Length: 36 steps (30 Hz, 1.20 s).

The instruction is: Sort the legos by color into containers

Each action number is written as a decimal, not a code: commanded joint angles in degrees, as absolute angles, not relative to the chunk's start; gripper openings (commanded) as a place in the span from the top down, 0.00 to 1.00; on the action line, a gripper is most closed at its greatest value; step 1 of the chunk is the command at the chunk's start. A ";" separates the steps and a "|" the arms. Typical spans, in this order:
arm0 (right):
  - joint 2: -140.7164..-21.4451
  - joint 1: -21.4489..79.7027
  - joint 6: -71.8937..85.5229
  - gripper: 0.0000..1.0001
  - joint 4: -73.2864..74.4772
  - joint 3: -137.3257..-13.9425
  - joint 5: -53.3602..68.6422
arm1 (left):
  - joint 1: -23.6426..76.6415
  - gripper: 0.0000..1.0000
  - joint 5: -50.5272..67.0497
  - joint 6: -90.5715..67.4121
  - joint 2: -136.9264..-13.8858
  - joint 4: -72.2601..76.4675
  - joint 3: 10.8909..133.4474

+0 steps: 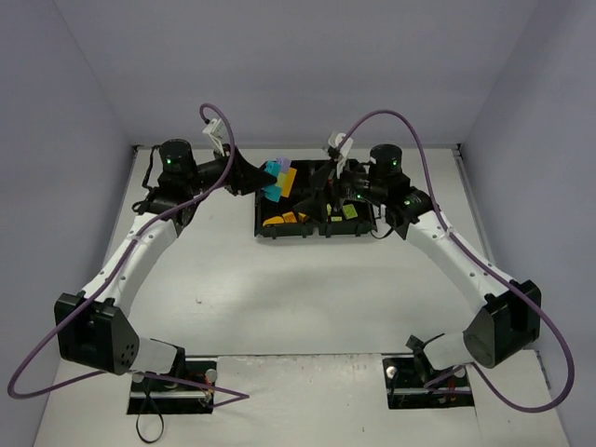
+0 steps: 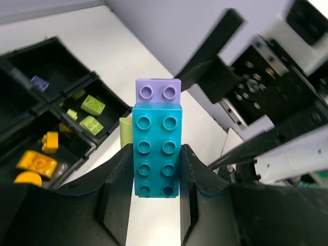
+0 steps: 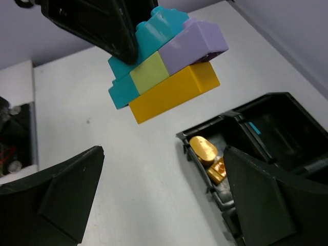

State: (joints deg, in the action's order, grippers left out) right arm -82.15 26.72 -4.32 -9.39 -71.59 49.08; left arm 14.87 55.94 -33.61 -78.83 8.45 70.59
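Observation:
My left gripper [image 1: 261, 177] is shut on a stack of joined legos [image 1: 279, 179] and holds it in the air over the left end of the black tray [image 1: 307, 234]. In the left wrist view the fingers [image 2: 120, 174] clamp a cyan brick [image 2: 156, 148]. A purple brick [image 2: 158, 92] sits on its far end and a lime one [image 2: 126, 130] peeks out behind. The right wrist view shows the stack's cyan [image 3: 154, 28], lime [image 3: 149, 73], purple [image 3: 192, 43] and orange [image 3: 174, 92] bricks from the side. My right gripper [image 3: 163, 154] stands open to the right of the stack, touching nothing.
The tray's compartments hold loose pieces: lime bricks [image 2: 92, 105], orange ones [image 2: 37, 162] and one purple brick [image 2: 39, 82]. Orange pieces [image 3: 202, 147] lie in the tray corner [image 3: 202, 125] by my right finger. Purple cables loop above both arms.

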 commanded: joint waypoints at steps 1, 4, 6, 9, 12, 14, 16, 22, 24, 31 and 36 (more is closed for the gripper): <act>-77.00 28.12 -14.21 0.00 -11.16 -70.67 42.11 | 16.34 1.00 48.36 -39.20 -74.89 4.51 74.44; -76.03 30.23 -17.91 0.00 -11.16 -70.31 38.94 | 18.10 1.00 45.63 -41.22 -74.44 1.24 74.44; -75.68 32.42 -19.94 0.00 -11.16 -70.31 36.06 | 19.07 1.00 44.48 -43.23 -74.53 0.09 74.35; -75.50 35.68 -25.65 0.00 -11.16 -69.70 32.79 | 21.00 1.00 42.46 -45.61 -74.62 0.09 74.00; -76.11 36.91 -28.21 0.00 -10.99 -69.79 32.26 | 22.76 1.00 41.31 -46.49 -74.79 0.09 74.53; -75.94 37.88 -29.87 0.00 -10.81 -69.61 30.86 | 23.29 1.00 41.05 -46.49 -75.06 0.09 74.79; -75.85 38.85 -31.29 0.00 -10.72 -69.61 27.87 | 23.55 1.00 40.96 -46.58 -75.06 0.09 75.32; -75.85 39.02 -31.56 0.00 -10.72 -69.35 25.05 | 24.08 1.00 40.78 -45.70 -75.06 -2.11 75.41; -75.50 38.94 -31.20 0.00 -10.81 -69.00 23.65 | 24.17 1.00 41.04 -45.70 -75.06 -1.93 75.15; -74.88 38.76 -26.99 0.11 -10.64 -67.85 24.96 | 24.08 1.00 41.66 -44.39 -74.36 -1.67 74.45; -73.04 37.36 -23.39 0.00 -9.49 -66.45 27.59 | 23.99 1.00 42.54 -37.72 -72.95 -1.23 73.57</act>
